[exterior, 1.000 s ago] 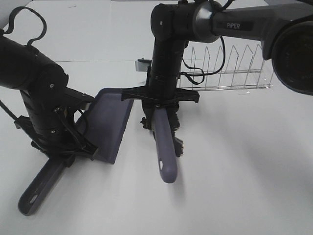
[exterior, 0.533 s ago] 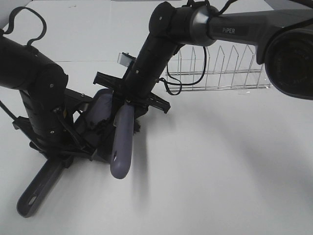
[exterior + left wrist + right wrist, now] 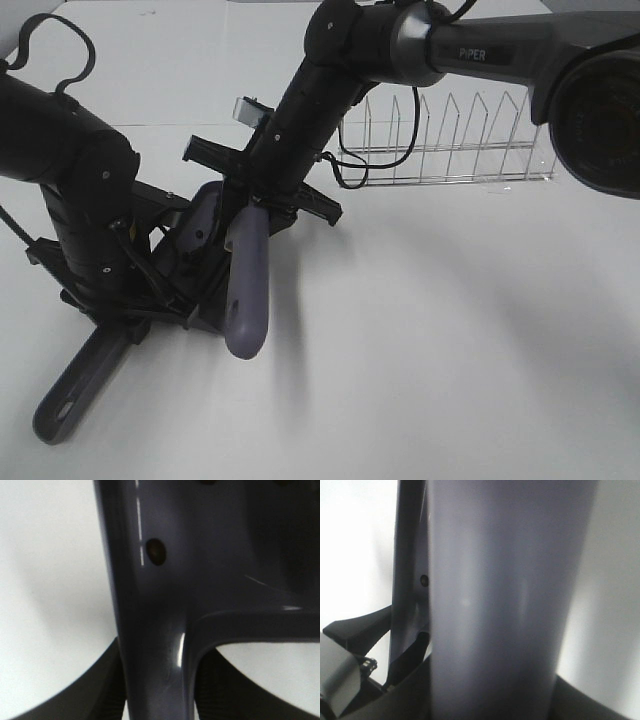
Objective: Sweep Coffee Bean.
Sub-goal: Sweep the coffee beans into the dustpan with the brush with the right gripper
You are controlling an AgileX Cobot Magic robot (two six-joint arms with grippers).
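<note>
My left gripper (image 3: 122, 318) is shut on the handle (image 3: 72, 395) of the grey-purple dustpan (image 3: 197, 228), which lies on the white table at the left. In the left wrist view three dark coffee beans lie on the dustpan (image 3: 165, 610). My right gripper (image 3: 262, 196) reaches across and is shut on the grey-purple brush (image 3: 247, 290). The brush is tilted, with its head down in the pan's mouth and its bristles hidden. The right wrist view shows the brush handle (image 3: 495, 600) close up. No beans show on the table.
A clear wire rack (image 3: 450, 140) stands at the back right. The white table (image 3: 450, 340) stretches to the right and front of the brush.
My right arm has swung the brush left from beside the dustpan into its mouth and tilted it. The bristles are now hidden. The left arm has hardly moved.
</note>
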